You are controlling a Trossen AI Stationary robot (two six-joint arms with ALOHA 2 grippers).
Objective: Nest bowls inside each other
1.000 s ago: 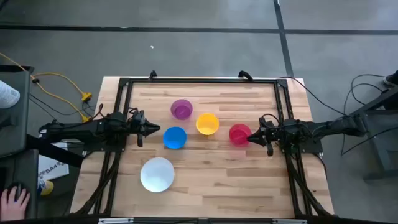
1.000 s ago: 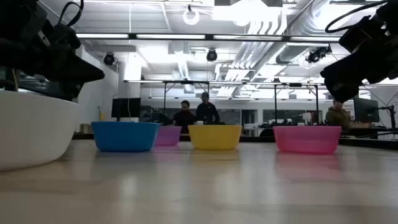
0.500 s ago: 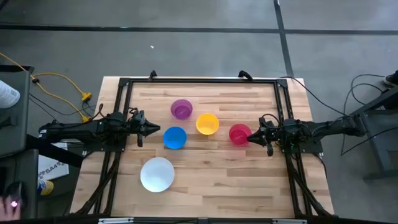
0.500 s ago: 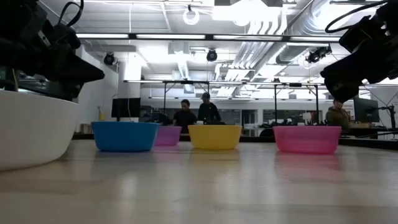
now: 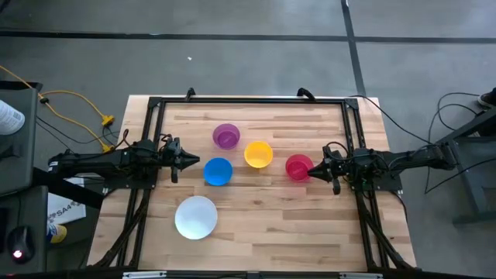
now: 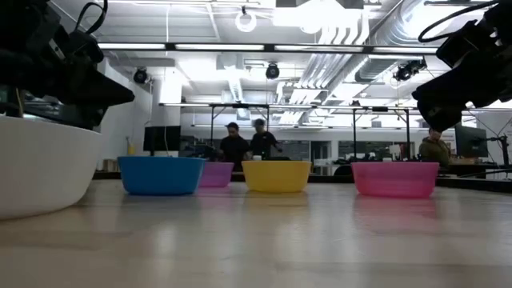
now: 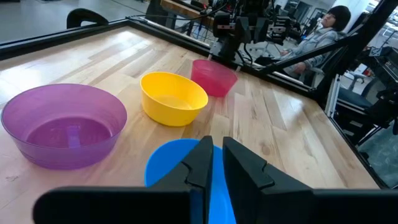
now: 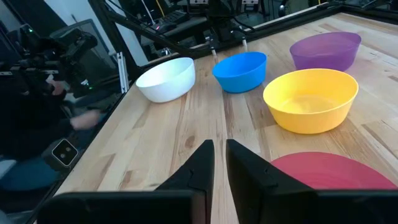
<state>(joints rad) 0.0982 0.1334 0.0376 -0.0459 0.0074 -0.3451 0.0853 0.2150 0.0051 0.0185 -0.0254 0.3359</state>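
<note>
All five bowls stand apart on the table, none nested yet, so the step in hand is, by my reading, the first pick. The white bowl is the largest and sits alone toward the near edge; the purple bowl, blue bowl, yellow bowl and pink bowl lie in a loose band across the middle. To do it well, I judge each arm should take the bowl closest to it: pinch one wall of the rim between the fingers, one finger inside and one outside, lift clear of the neighbours, and lower it level into the next larger bowl so it seats rather than tips. Working from the larger bowls down, with white as the base, would spare re-stacking.

The left gripper hovers just beside the blue bowl, above its rim as the left wrist view shows. Its fingers stand nearly together with only a thin slit between them, and they hold nothing. The right gripper hangs at the edge of the pink bowl, whose rim fills the near corner of the right wrist view. Its fingers are likewise drawn almost closed, empty, and I cannot tell whether they touch the bowl. Both would need to open before any grasp
</note>
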